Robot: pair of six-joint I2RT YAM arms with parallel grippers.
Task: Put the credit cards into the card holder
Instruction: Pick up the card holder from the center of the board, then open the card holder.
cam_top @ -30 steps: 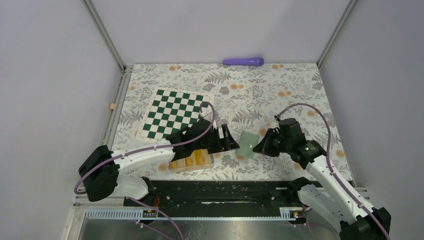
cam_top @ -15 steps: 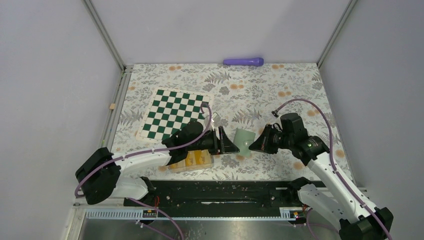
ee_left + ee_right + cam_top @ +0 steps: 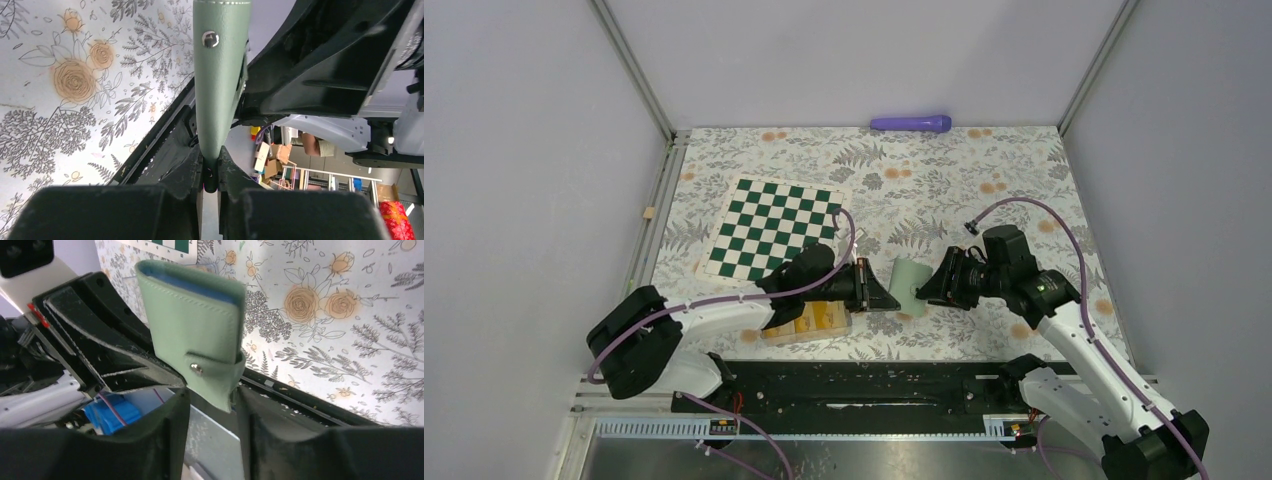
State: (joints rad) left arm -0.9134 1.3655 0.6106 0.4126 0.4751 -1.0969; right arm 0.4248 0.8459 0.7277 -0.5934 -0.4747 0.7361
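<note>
Top: card holder (image 3: 911,278) is held off the floral table (image 3: 994,170) between left gripper (image 3: 892,299) and right gripper (image 3: 921,292), close to the near edge, with open cloth beyond. Credit cards (image 3: 819,318) are stacked in a clear box (image 3: 769,333) under the left arm (image 3: 714,315).
Left wrist: card holder is pinched edge-on, jaws narrow.
Right wrist: jaws are parted around the card holder's strap, with gaps seen on both sides.

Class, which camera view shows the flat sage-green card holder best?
The right wrist view: the flat sage-green card holder shows its broad face, snap button and blue lining. The left wrist view shows it nearly edge-on; the top view, only a small pale patch.
</note>
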